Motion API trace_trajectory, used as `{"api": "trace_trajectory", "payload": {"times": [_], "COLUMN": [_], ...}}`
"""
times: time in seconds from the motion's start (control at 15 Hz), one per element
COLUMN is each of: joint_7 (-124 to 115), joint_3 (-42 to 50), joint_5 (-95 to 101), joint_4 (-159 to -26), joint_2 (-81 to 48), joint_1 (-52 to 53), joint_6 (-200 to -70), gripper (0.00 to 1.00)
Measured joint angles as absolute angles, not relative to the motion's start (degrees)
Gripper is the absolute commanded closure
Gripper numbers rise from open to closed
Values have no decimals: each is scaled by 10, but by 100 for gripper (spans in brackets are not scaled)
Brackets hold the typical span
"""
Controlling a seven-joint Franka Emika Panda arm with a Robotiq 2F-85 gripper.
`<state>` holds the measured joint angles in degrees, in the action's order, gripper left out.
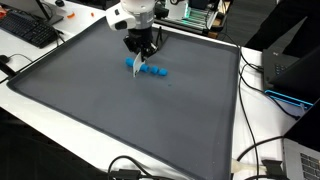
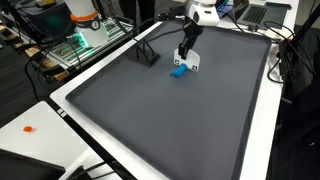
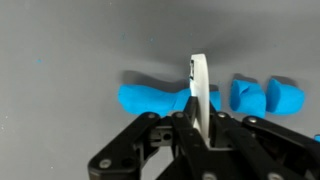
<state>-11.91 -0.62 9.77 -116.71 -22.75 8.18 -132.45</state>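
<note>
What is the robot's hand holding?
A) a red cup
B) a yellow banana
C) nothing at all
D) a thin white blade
D: in the wrist view the hand is shut on a thin white blade, which stands on edge right at the blue dough on the grey mat.

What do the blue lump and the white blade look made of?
The blue lump is probably soft modelling dough, matte: it narrows at the blade, and the cut chunks have rounded edges. The white blade looks like rigid plastic: smooth, thin, flat.
</note>
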Motion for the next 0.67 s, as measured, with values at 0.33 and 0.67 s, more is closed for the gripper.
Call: {"api": "trace_trajectory", "payload": {"times": [0.33,0.67], "joint_7": [-102,-88], "joint_3": [-8,-9], "joint_5": [79,56], "joint_4": [-1169,-1172], "joint_2": [-227,-225], "joint_1": [76,69], "joint_6": [-1325,-1324], "gripper": [98,98]}}
